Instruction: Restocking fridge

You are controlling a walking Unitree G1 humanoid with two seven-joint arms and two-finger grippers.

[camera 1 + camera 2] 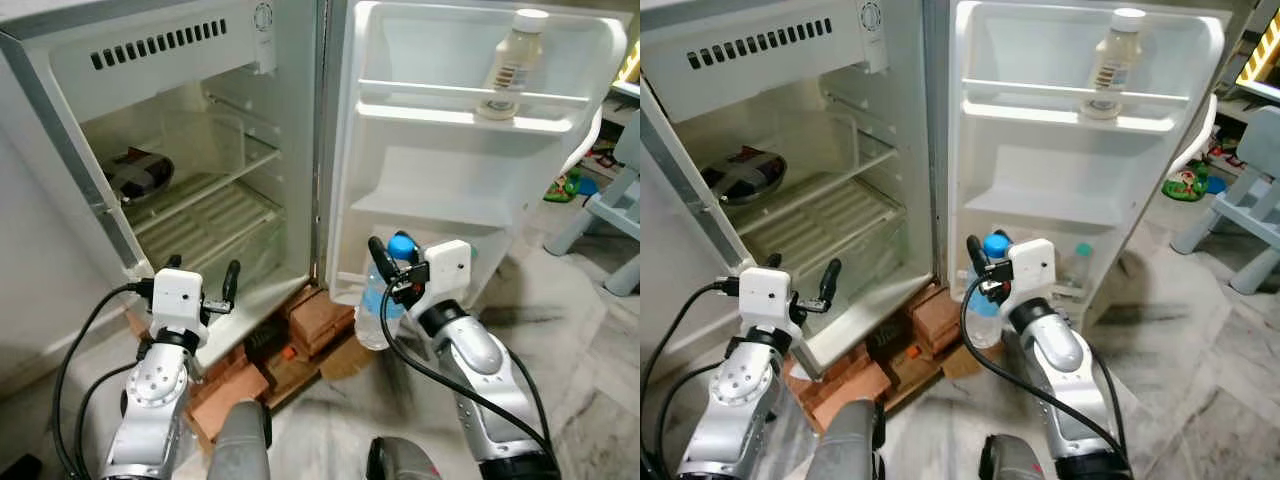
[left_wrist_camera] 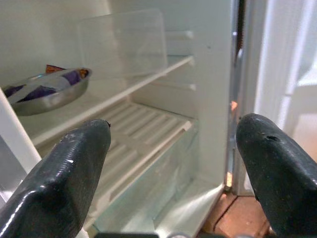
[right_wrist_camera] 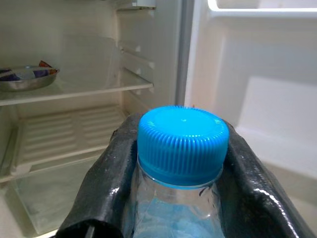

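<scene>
Lower left, my left gripper [image 1: 205,285] hangs wide and empty before the fridge [image 1: 190,150], where a steel dish [image 1: 138,172] sits on the clear shelf above the ribbed white one. Centre right, my right gripper [image 1: 392,262] clamps the clear bottle [image 1: 378,310] under its ridged blue cap [image 3: 183,141]. I judge placing is next: onto the door rack [image 1: 430,215], below the pale bottle [image 1: 512,62].

My right end effector [image 1: 385,268] is clamped on a blue-capped water bottle [image 1: 378,310] by the open fridge door [image 1: 470,150]. Left end effector [image 1: 203,284] hangs open near the fridge [image 1: 180,150] shelves.
</scene>
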